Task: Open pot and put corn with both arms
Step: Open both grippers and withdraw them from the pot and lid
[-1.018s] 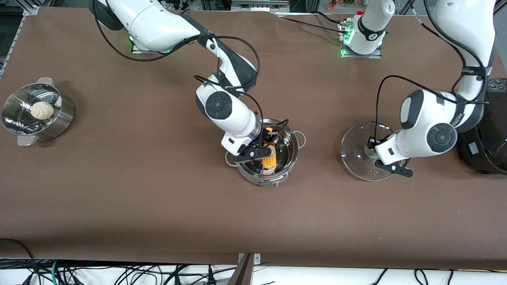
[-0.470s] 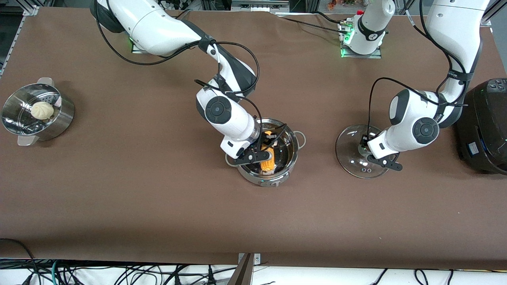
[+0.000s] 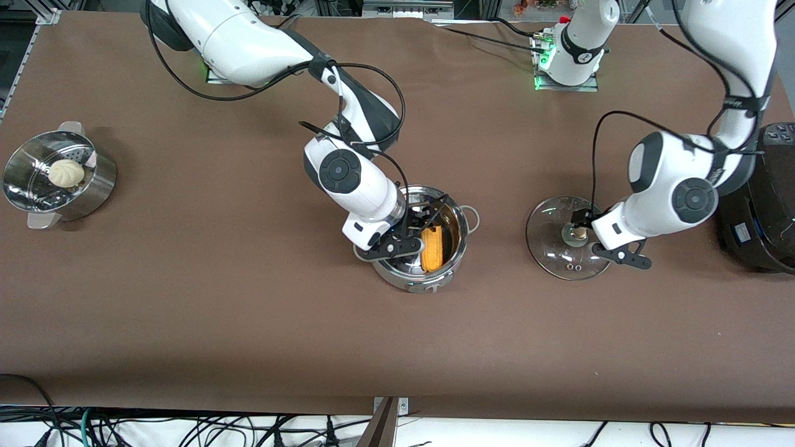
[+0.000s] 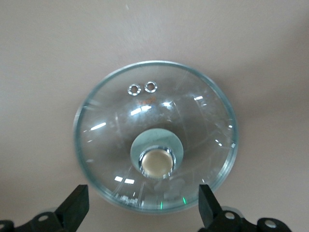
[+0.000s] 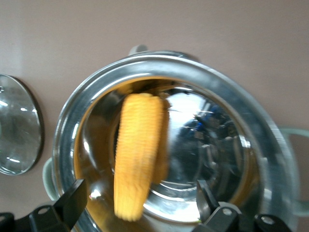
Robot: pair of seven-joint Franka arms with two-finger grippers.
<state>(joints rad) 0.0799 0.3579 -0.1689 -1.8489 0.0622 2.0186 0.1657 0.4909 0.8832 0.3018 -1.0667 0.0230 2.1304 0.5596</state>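
Note:
The shiny steel pot (image 3: 461, 218) stands open mid-table. The yellow-orange corn (image 3: 432, 248) lies loose inside it, toward the side nearer the front camera. My right gripper (image 3: 408, 238) hangs open just above the pot, with nothing between its fingers. In the right wrist view the corn (image 5: 137, 159) lies in the pot (image 5: 231, 96) below the open right gripper (image 5: 137, 205). The pot's glass lid (image 3: 556, 251) rests on the table toward the left arm's end. My left gripper (image 3: 590, 233) is open and empty over it. The left wrist view shows the lid (image 4: 154, 111) and its knob (image 4: 157, 162) under the gripper (image 4: 142, 208).
A steel steamer pot (image 3: 18, 192) with a white bun (image 3: 66, 172) stands at the right arm's end of the table. A black cooker (image 3: 761, 205) stands at the left arm's end, close to the left arm's elbow. The lid's edge (image 5: 17, 130) shows in the right wrist view.
The right gripper has opened and the corn has dropped from upright to lying flat in the pot. The left arm is still over the lid.

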